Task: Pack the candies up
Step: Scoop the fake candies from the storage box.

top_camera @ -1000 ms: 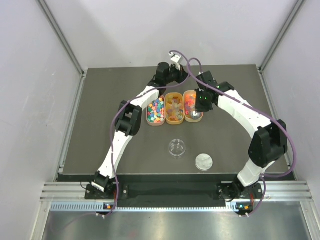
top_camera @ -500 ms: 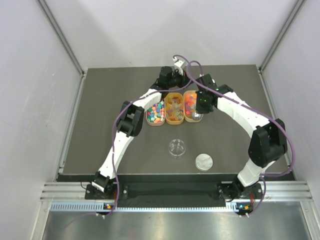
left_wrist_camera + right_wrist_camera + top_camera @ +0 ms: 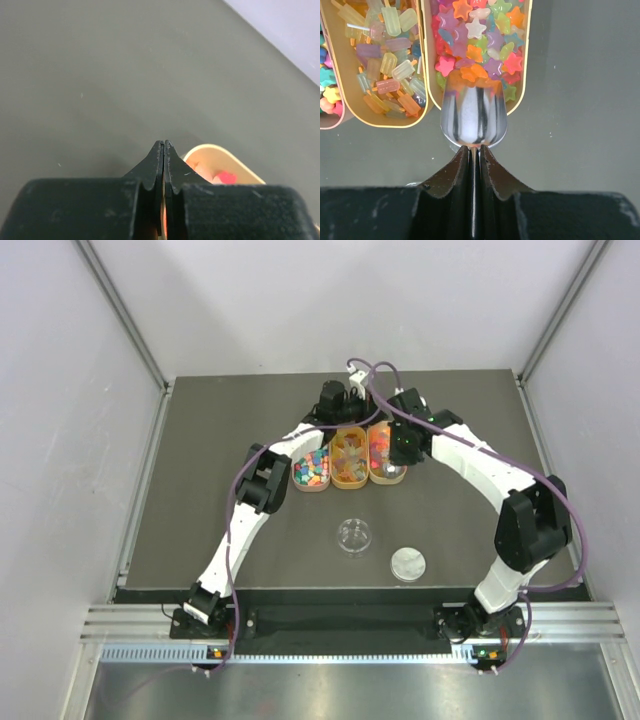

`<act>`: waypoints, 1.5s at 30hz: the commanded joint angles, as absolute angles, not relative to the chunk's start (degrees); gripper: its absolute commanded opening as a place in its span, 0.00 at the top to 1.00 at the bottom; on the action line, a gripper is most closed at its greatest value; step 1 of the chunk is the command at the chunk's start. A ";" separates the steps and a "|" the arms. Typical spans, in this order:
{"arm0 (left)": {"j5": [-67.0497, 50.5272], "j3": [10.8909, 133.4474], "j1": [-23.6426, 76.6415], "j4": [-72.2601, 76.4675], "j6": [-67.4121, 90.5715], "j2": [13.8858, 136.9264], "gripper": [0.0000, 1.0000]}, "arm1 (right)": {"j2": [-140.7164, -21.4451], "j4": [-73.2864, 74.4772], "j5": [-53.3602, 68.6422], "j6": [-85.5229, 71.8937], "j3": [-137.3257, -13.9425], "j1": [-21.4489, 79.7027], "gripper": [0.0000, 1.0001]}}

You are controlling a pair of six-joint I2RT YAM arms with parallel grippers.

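Steel scoop (image 3: 474, 117), clenched in the right hand (image 3: 474, 150), dips into the star candies (image 3: 480, 35); left hand (image 3: 164, 147) clenched empty. The clear jar (image 3: 353, 535) looks unfilled: packing barely begun.

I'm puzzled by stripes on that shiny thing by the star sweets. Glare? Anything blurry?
Right wrist view: the metal scoop mirrors the right gripper and the star candies, a reflection rather than glare. Left wrist view: a soft shadow rings the shut left gripper on the table. Top view: even light, little detail.
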State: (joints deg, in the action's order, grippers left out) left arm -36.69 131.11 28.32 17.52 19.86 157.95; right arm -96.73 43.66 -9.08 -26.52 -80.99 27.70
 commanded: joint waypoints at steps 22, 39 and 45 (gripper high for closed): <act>-45.00 129.38 29.00 21.80 25.84 157.50 1.00 | -102.48 46.58 -9.14 -29.44 -79.54 28.39 1.00; -47.28 127.53 29.53 22.94 27.86 156.80 1.00 | -109.42 41.66 -6.33 -26.02 -86.13 25.23 1.00; -47.72 126.04 29.44 23.47 28.12 155.83 1.00 | -110.57 39.73 -5.71 -25.05 -87.10 24.52 1.00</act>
